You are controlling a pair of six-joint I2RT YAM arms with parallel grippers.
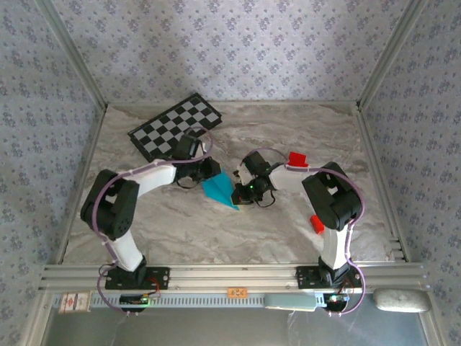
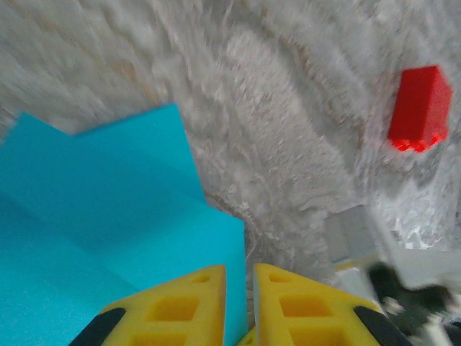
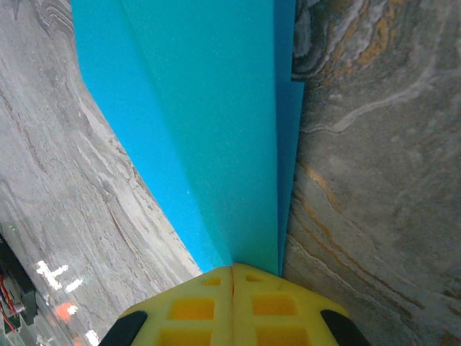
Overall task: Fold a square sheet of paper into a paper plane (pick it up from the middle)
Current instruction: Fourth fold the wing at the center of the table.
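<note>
since the right hand [image 3: 232,268] is pinched shut on one end of the part-folded cyan sheet [image 1: 220,189] in the middle of the tabletop [image 1: 288,231], and the left hand [image 2: 239,270], all but closed at its other edge, shows no certain grip, the fold should be pressed flat without dragging.

No writing can be read anywhere. A small orange label [image 1: 236,292] sits on the aluminium rail [image 1: 216,277] along the near edge of the tabletop [image 1: 281,227]. A pale sticker [image 1: 70,301] with reddish marks lies by the rail's left end. Both are too small to make out. In the right wrist view, white markings [image 3: 54,274] at the lower left are too blurred to read.
</note>
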